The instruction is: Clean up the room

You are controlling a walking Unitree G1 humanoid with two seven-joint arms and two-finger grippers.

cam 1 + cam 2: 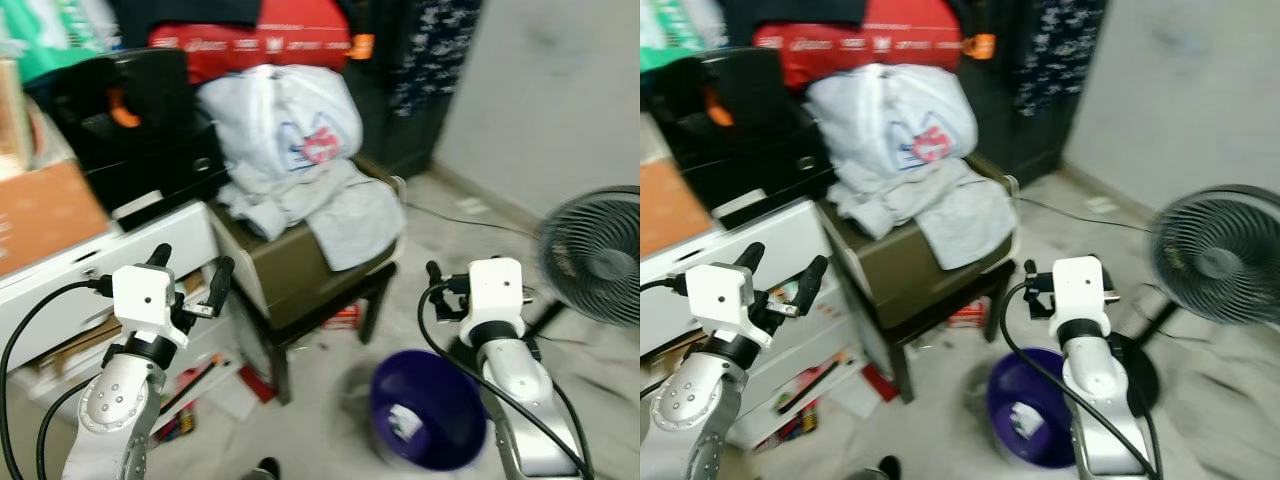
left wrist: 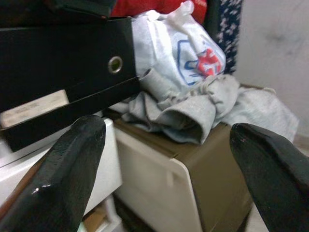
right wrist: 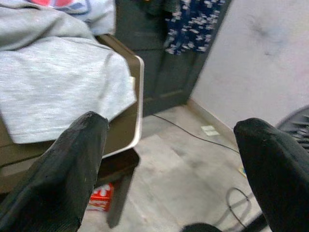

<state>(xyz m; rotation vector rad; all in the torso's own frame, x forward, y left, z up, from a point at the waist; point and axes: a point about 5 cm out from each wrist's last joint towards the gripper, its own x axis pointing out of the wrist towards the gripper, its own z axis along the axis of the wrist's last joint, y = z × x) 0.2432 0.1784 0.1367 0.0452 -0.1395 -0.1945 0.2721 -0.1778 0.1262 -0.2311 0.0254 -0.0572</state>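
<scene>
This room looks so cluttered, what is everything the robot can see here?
Grey cloth garment: one, light grey, draped over the olive-brown box.
White plastic bag: one, white with red and blue print, on top of the grey garment.
Olive-brown box on a dark stool: one, middle of the room.
Purple plastic bucket: one, on the floor by the right arm, something white inside.
Black electric fan: one, on the floor at right.
Black boxes: stacked at left on a white drawer unit.
Red bag: one, at the back.
Small red packet: one, on the floor under the stool.
Left gripper: black fingers, open, near the drawers.
Right gripper: black fingers, open, above the floor.
</scene>
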